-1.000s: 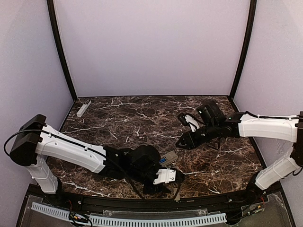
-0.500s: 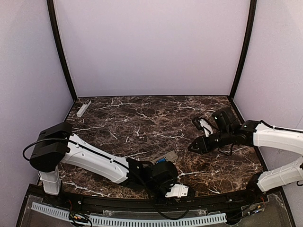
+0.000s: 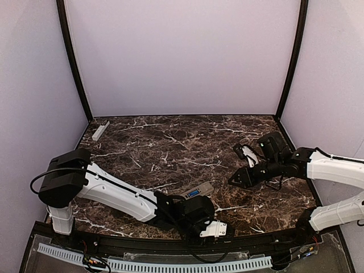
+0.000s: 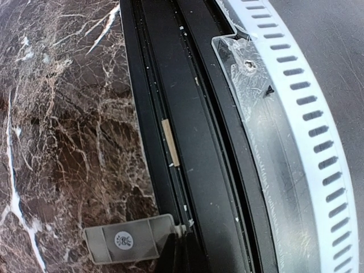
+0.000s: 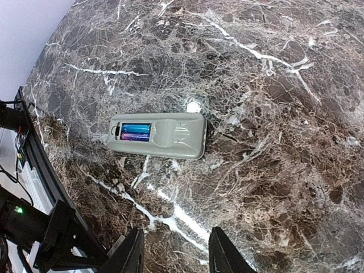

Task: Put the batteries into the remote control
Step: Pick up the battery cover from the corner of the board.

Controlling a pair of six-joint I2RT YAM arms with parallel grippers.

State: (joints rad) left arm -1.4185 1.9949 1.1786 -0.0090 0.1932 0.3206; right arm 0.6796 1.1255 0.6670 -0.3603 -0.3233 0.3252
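At the near table edge: the left claw [image 4: 173,259] now sits low beside the black rail [image 4: 193,142]. In the last second it has swung off the middle of the table [image 3: 165,142].
Left claw: it has gone from partly spread to closed. Its tips meet the tabbed end of a flat grey cover [image 4: 128,243], but I cannot tell whether they pinch it.
Right claw [image 5: 176,256]: half spread with nothing between the fingers, hanging above the table and drawn back a little toward the right side.
Remote control [image 5: 157,135]: lies buttons-down toward the front middle of the table, apart from both claws and not hidden under the left arm.
Battery bay: open, with no lid on it. It holds two batteries [image 5: 135,132] side by side, and they fill it.
Meaning for the task: loading looks done. The grey cover is probably the bay's lid, so fitting it is likely what remains.
Back left corner: a pale grey bar [image 3: 100,130] lies alone by the wall.
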